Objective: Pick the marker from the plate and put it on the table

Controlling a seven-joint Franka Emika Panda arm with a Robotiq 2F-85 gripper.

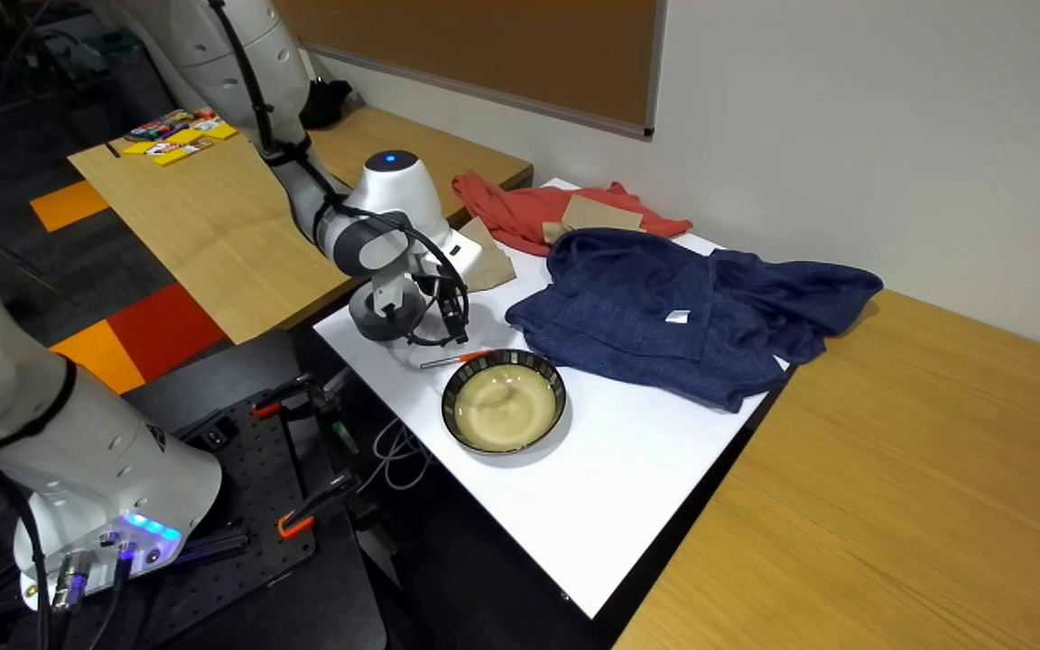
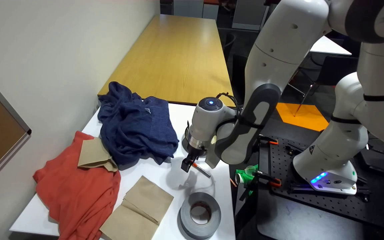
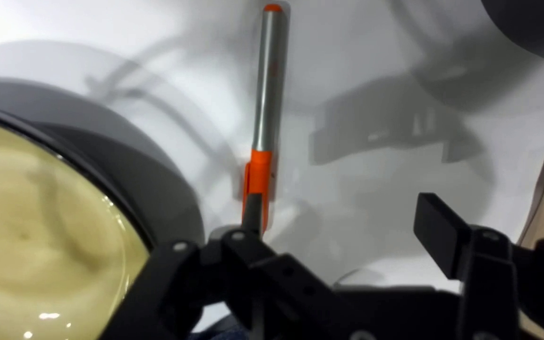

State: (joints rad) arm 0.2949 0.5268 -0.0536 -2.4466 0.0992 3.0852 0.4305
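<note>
In the wrist view, the black gripper (image 3: 343, 219) stands spread, one finger partly hiding the silver-and-orange marker (image 3: 265, 108) on the white table (image 3: 347, 56), between the round dark-rimmed tan plate (image 3: 31, 222) and grey tape roll (image 3: 534, 26).

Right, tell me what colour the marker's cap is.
The marker has an orange cap; the wrist view shows it best.

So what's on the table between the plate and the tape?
The marker, lying on the table: the wrist view shows it with the plate on one side and the tape on the other.
</note>
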